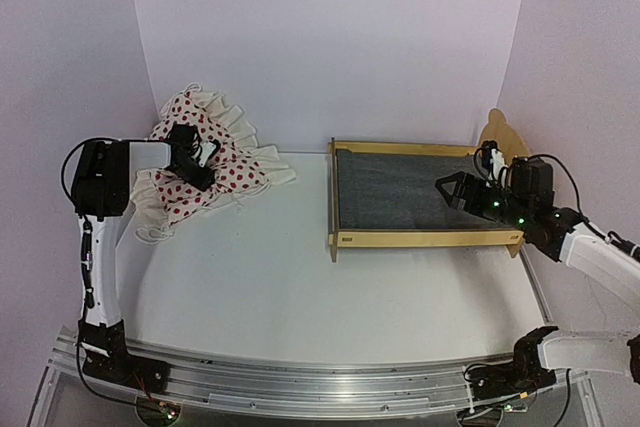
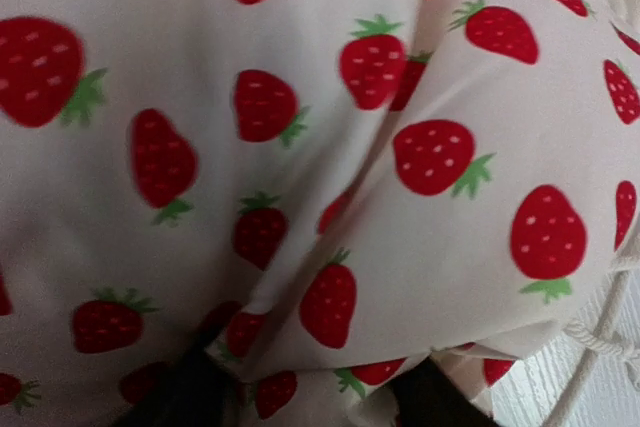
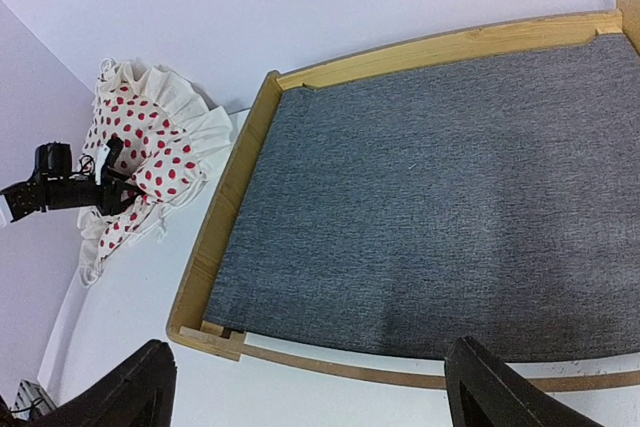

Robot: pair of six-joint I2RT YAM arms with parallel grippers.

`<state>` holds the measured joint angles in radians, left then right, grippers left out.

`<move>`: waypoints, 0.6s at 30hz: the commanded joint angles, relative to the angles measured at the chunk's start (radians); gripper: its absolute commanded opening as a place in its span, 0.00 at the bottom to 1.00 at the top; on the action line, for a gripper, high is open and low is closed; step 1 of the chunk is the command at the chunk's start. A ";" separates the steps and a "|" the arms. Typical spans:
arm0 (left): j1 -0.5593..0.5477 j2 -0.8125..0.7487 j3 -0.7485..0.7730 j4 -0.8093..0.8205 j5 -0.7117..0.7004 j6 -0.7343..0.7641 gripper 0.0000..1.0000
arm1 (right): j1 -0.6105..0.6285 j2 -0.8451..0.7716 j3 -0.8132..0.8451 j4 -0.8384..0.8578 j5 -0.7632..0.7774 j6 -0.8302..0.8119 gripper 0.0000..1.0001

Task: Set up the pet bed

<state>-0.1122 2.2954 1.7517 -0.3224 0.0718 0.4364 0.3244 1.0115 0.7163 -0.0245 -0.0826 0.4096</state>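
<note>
The pet bed [image 1: 430, 238] sits on the right side of the white table [image 1: 300, 287]. The right gripper [image 1: 447, 192] hangs over its grey bottom with its fingers spread wide. Far to the left, the left gripper [image 1: 200, 167] is pushed into the strawberry blanket [image 1: 245, 172]. It is closing on the cloth.

Counted on the table [image 1: 300, 287] (1): pet bed [image 1: 430, 238] – 1; ruffled cloth heap [image 1: 180, 197], white w/ red print – 1, separate pcs in it couldn't be told. Robot arms – 2: left arm [image 1: 100, 247], right arm [image 1: 600, 257]. Grippers – 2: left gripper [image 1: 205, 169], right gripper [image 1: 445, 187].
</note>
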 commanded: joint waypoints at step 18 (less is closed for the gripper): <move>0.009 -0.691 0.079 -0.108 0.365 -0.097 0.00 | 0.241 0.290 0.370 -0.026 -0.064 -0.011 0.90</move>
<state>-0.0940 1.7406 1.8152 -0.4040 0.2931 0.3182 0.4969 1.2526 0.9721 -0.0555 -0.0958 0.4243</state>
